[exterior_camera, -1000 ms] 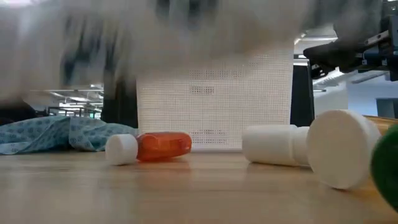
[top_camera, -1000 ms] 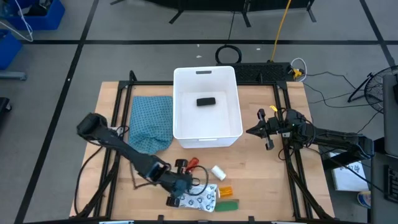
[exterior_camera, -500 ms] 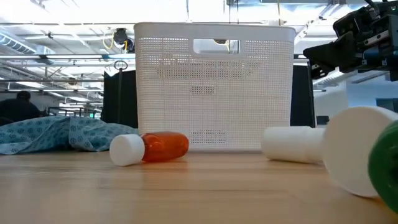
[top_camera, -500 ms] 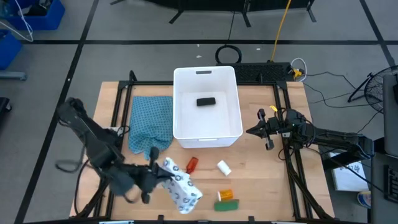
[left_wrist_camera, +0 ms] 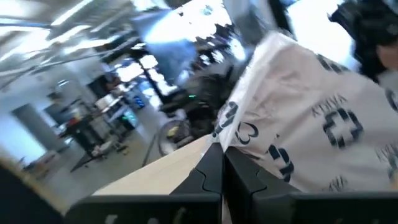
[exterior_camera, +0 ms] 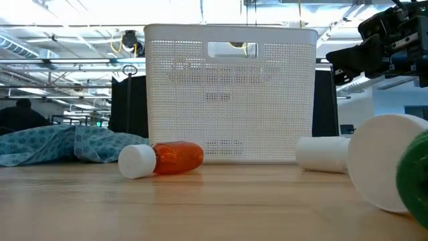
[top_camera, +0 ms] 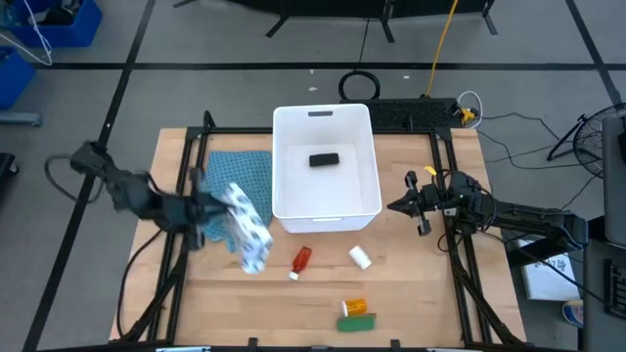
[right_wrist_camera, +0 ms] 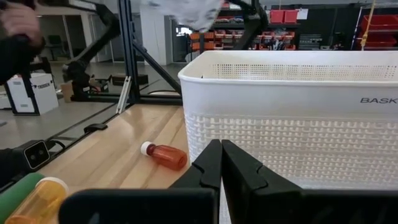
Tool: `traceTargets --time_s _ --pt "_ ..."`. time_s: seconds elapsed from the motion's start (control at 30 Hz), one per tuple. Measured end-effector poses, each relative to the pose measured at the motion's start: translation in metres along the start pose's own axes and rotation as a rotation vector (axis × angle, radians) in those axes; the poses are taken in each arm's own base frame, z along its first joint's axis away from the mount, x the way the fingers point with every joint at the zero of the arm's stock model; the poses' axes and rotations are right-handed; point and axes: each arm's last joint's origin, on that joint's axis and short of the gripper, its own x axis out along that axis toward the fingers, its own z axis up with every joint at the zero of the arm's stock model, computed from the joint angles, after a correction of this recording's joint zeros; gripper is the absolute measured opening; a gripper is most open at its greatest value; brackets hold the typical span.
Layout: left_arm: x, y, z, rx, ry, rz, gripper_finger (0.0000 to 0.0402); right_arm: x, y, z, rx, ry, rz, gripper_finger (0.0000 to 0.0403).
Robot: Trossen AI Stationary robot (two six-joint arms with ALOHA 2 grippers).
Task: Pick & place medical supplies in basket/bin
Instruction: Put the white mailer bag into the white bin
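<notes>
The white pouch (top_camera: 245, 227), printed with dark rings and crosses, is held above the tabletop (top_camera: 421, 293) at the basket's (top_camera: 326, 119) 8 o'clock, long axis running 11 to 5 o'clock; it is pinched at its upper end by the left gripper (top_camera: 201, 210); the right gripper (top_camera: 399, 206), fingers pressed together, is parked at the basket's 3 o'clock; a black packet (top_camera: 324, 159) is seen inside
</notes>
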Motion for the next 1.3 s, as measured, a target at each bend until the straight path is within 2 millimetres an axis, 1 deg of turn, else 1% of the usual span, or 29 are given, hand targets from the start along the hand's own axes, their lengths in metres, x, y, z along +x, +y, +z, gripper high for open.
traceTargets --time_s 0.1,0.17,0.27,0.33,0.43,0.5,0.57,0.63,0.73,0.8,0.9,0.97,1.03,1.13,1.23,1.3 --pt "-0.021 0.014 -0.018 -0.097 -0.026 0.105 0.0002 0.0 0.0 0.0 -0.003 0.0 0.001 0.0" --pt "-0.032 0.018 -0.03 -0.151 -0.037 0.153 0.0002 0.0 0.0 0.0 -0.009 0.0 0.001 0.0" --pt "-0.043 0.024 -0.045 -0.23 -0.017 0.269 0.0002 0.0 0.0 0.0 -0.022 0.0 0.001 0.0" --pt "-0.047 0.027 -0.05 -0.281 -0.011 0.336 0.0001 0.0 0.0 0.0 -0.022 0.0 -0.001 0.0" --pt "-0.048 0.032 -0.049 -0.316 -0.012 0.38 0.0002 0.0 0.0 0.001 -0.01 -0.008 -0.001 0.0" --pt "-0.046 0.035 -0.043 -0.315 -0.009 0.401 0.0001 0.0 0.0 0.002 -0.011 -0.019 -0.002 0.0" --pt "-0.042 0.04 -0.034 -0.316 -0.005 0.424 0.0001 0.0 0.0 0.003 -0.014 -0.027 -0.001 0.0" --pt "-0.034 0.045 -0.021 -0.313 0.001 0.429 0.0001 0.0 0.0 0.003 -0.016 -0.028 -0.001 0.0" --pt "-0.013 0.051 0.0 -0.259 0.027 0.407 0.0001 0.0 0.0 0.003 -0.029 -0.027 -0.002 0.0" --pt "0.008 0.056 0.014 -0.215 0.069 0.409 0.0001 0.0 0.0 0.003 -0.041 -0.027 -0.002 0.0" --pt "0.049 0.067 0.027 -0.159 0.165 0.395 0.0001 0.0 0.0 0.003 -0.041 -0.027 -0.003 0.0" --pt "0.078 0.078 0.03 -0.146 0.23 0.386 0.0001 0.0 0.0 0.003 -0.041 -0.027 -0.005 0.0" --pt "0.109 0.088 0.024 -0.134 0.315 0.379 0.0001 0.0 0.0 0.003 -0.041 -0.027 -0.005 0.0" --pt "0.15 0.106 0.009 -0.134 0.397 0.36 0.0001 0.0 0.0 0.003 -0.041 -0.027 -0.005 0.0" --pt "0.188 0.12 -0.018 -0.181 0.465 0.307 0.0001 0.0 0.0 0.003 -0.041 -0.027 -0.005 0.0" --pt "0.209 0.123 -0.043 -0.212 0.535 0.27 0.0001 0.0 0.0 0.003 -0.042 -0.027 -0.005 0.0"
